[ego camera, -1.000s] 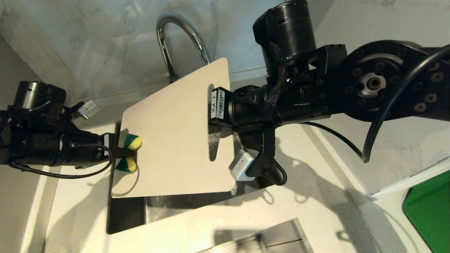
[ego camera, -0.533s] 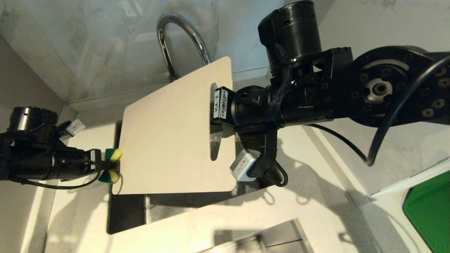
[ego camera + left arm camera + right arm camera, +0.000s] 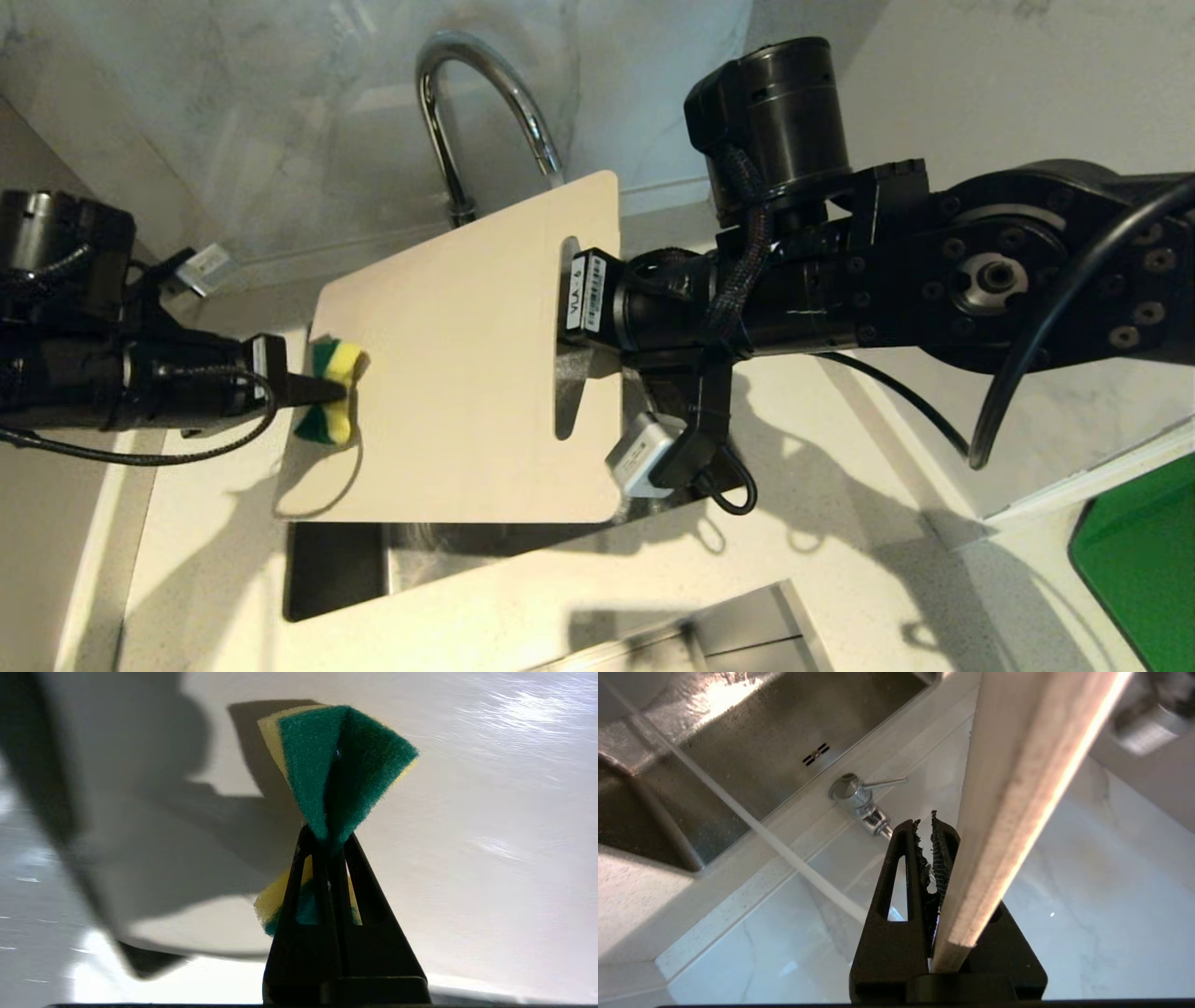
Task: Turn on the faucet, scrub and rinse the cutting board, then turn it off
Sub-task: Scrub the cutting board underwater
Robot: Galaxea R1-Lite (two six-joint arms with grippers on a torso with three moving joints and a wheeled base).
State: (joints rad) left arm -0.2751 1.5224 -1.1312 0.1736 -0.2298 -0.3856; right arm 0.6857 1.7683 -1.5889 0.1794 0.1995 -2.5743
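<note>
Head view: the large thin beige plastic cutting board point(image 3: 457, 364) is held tilted above the steel sink point(image 3: 336, 569), below the chrome gooseneck faucet point(image 3: 485, 103). The right gripper point(image 3: 571, 313) clamps its slotted end.

Left wrist view: the left gripper point(image 3: 327, 840) pinches a folded green-and-yellow sponge point(image 3: 338, 765) against the board face.

Right wrist view: the jaws appear closed on the board edge; a water stream point(image 3: 738, 812) falls nearby.

Risk: scrubbing pressure may lever the wet board out of that narrow edge grip.

Kitchen — steel sink point(image 3: 485, 551), chrome faucet point(image 3: 476, 103), marble backsplash point(image 3: 233, 112)
</note>
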